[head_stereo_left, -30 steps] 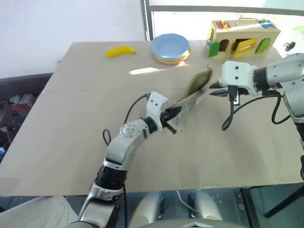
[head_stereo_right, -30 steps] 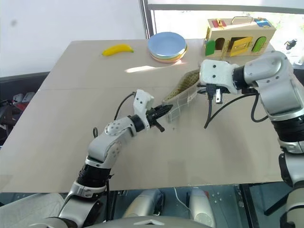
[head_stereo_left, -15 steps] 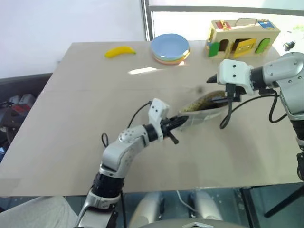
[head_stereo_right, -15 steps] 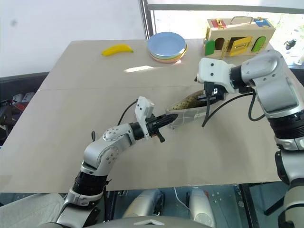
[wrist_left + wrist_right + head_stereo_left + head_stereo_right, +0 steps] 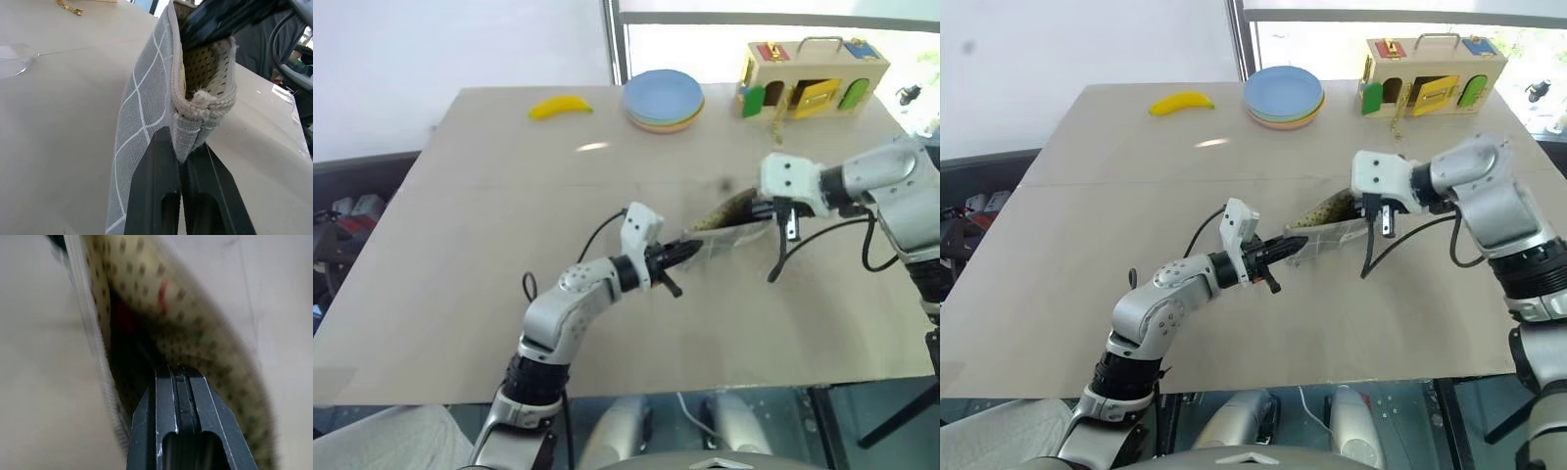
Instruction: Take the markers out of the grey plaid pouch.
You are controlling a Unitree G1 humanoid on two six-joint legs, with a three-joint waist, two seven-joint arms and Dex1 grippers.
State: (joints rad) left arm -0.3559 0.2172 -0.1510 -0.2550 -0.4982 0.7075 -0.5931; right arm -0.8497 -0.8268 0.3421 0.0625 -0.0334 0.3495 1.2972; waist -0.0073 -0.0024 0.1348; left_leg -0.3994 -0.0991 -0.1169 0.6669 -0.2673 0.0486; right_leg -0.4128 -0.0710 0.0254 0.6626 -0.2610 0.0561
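Pinching the near end of the grey plaid pouch (image 5: 146, 122) with our left claw (image 5: 188, 147), we are holding it just above the middle of the counter (image 5: 460, 245), its open mouth facing our right arm at about two o'clock. We are keeping our right claw (image 5: 177, 382) closed with its tips inside that spotted opening, where something red (image 5: 124, 316), perhaps a marker, is showing.

A robot test room or lab: a plain tan bench (image 5: 460, 245) by a bright window (image 5: 724, 39), set with props, a toy banana (image 5: 561, 106), stacked plates (image 5: 665, 99), a wooden latch box (image 5: 815, 76).
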